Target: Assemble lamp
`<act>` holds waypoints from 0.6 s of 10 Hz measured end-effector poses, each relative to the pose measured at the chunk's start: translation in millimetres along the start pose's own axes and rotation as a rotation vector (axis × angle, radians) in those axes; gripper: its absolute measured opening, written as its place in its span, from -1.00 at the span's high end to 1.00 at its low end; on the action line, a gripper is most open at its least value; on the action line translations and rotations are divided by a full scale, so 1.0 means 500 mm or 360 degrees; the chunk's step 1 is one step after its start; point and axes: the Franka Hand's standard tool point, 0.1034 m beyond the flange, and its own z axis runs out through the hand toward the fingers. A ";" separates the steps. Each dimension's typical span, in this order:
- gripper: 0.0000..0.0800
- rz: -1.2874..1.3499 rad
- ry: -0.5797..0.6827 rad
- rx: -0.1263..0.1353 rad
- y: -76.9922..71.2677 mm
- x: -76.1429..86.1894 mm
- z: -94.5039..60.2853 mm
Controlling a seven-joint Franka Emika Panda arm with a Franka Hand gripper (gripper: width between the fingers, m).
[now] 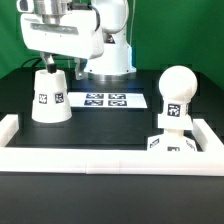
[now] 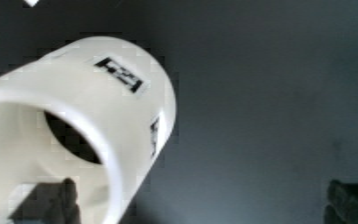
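Gripper poised near the lamp shade at the table's left side, on the exterior view's left.

The gripper point(image 1: 52, 62) hung above and to the right of the shade point(image 1: 50, 95), fingers spread and holding nothing; the shade stood with its long axis vertical, narrow end up. The bulb point(image 1: 177, 95) sat on the base point(image 1: 172, 142) near the front rail point(image 1: 100, 160), well apart.

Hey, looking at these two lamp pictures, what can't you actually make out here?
- Base: lower part hidden by the border rail.
- Tag patterns: too small or blurred in both views.
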 end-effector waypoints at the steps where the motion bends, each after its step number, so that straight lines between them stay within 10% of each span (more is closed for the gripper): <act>1: -0.75 -0.0019 0.0000 0.0001 0.003 0.001 0.000; 6: -0.75 -0.0055 0.0003 -0.0010 0.021 -0.001 0.021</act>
